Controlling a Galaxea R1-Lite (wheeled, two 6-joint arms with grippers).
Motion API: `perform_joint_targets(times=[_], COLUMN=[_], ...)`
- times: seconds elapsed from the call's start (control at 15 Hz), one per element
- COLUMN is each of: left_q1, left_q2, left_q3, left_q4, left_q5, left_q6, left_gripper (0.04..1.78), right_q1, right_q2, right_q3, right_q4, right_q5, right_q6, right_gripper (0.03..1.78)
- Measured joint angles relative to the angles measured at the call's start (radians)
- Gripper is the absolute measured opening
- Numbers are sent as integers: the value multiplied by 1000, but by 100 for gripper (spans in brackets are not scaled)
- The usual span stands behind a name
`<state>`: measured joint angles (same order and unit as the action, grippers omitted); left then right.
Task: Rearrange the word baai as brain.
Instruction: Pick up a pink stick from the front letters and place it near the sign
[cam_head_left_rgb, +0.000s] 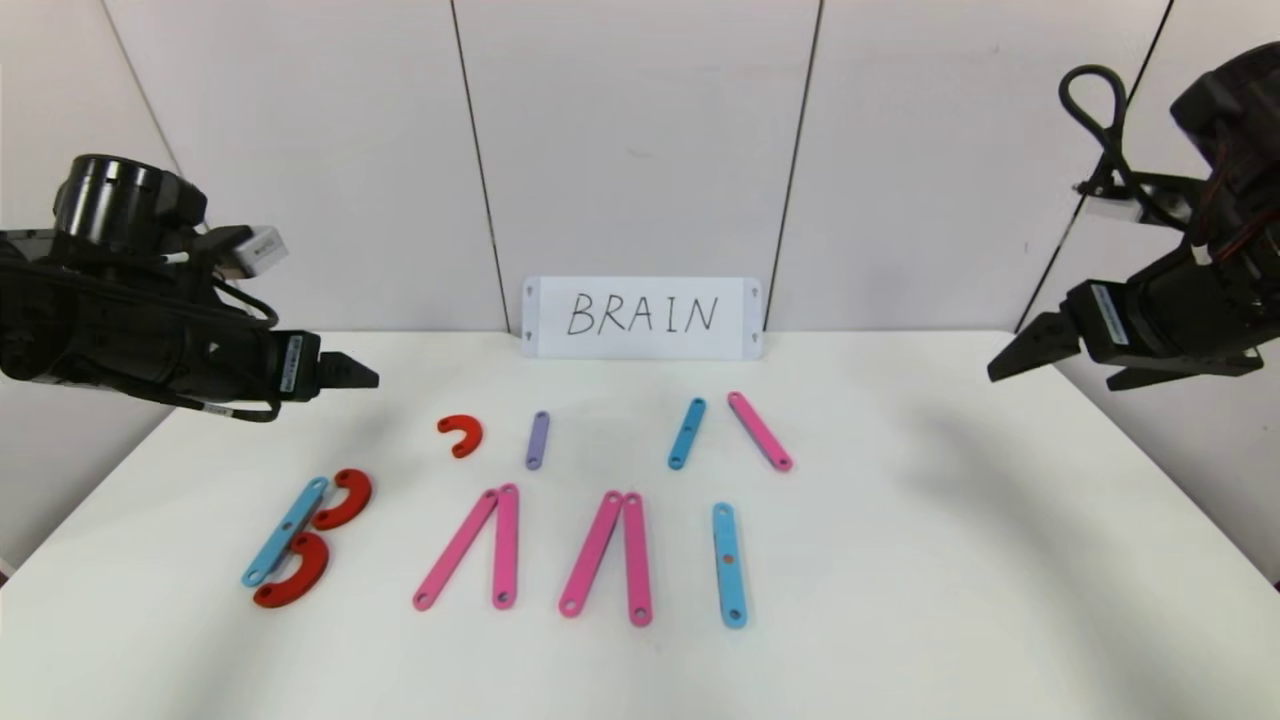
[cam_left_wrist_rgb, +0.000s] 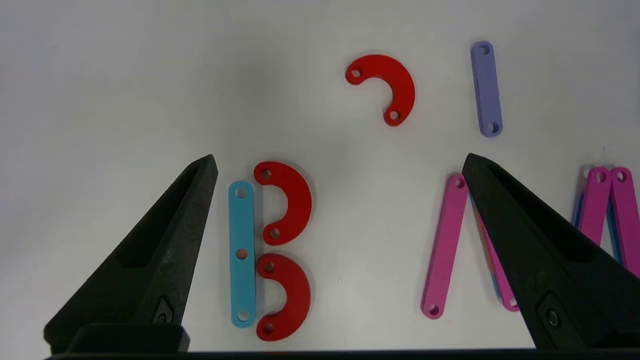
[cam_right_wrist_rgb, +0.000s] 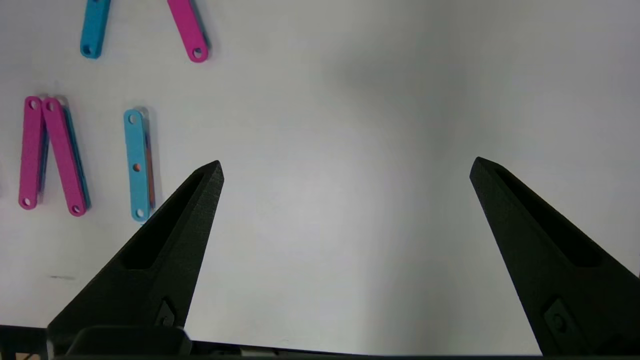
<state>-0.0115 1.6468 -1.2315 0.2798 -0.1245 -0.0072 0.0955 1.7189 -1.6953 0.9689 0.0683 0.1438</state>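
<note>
i see the word baai (cam_head_left_rgb: 500, 545) laid out along the near part of the white table (cam_head_left_rgb: 950, 560). its b sits at my left: a light-blue strip (cam_head_left_rgb: 285, 531) with two red curves (cam_head_left_rgb: 345, 499) touching its side. next come two pink a shapes (cam_head_left_rgb: 470, 547), each a pair of strips meeting at the far end, then a light-blue upright strip (cam_head_left_rgb: 729, 565) as the i. farther back lie spare pieces: a loose red curve (cam_head_left_rgb: 461, 435), a purple strip (cam_head_left_rgb: 537, 440), a blue strip (cam_head_left_rgb: 686, 433) and a pink strip (cam_head_left_rgb: 760, 431). a white card (cam_head_left_rgb: 642, 317) reading brain stands against the wall. my left gripper (cam_left_wrist_rgb: 340, 160) hovers above the table's left side, fingers spread wide and holding nothing. my right gripper (cam_right_wrist_rgb: 345, 165) hangs over the right side, also wide apart, over bare table.
</note>
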Motion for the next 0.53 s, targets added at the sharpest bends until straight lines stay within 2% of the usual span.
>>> perform_joint_targets(times=[0.13,0.53], left_q1=[-13,-32], left_q2=[6,55], left_q3=[-19,-53], left_q4=[68,126], left_q5=[2,9], left_q6=[0,-3], left_gripper=[172,172], right_q1=[0,-1], right_q2=[17,36], right_q3=[29,45], right_q4=[-1,6], right_q5=[3,-1], right_q6=[-1,-27], right_gripper=[172,172])
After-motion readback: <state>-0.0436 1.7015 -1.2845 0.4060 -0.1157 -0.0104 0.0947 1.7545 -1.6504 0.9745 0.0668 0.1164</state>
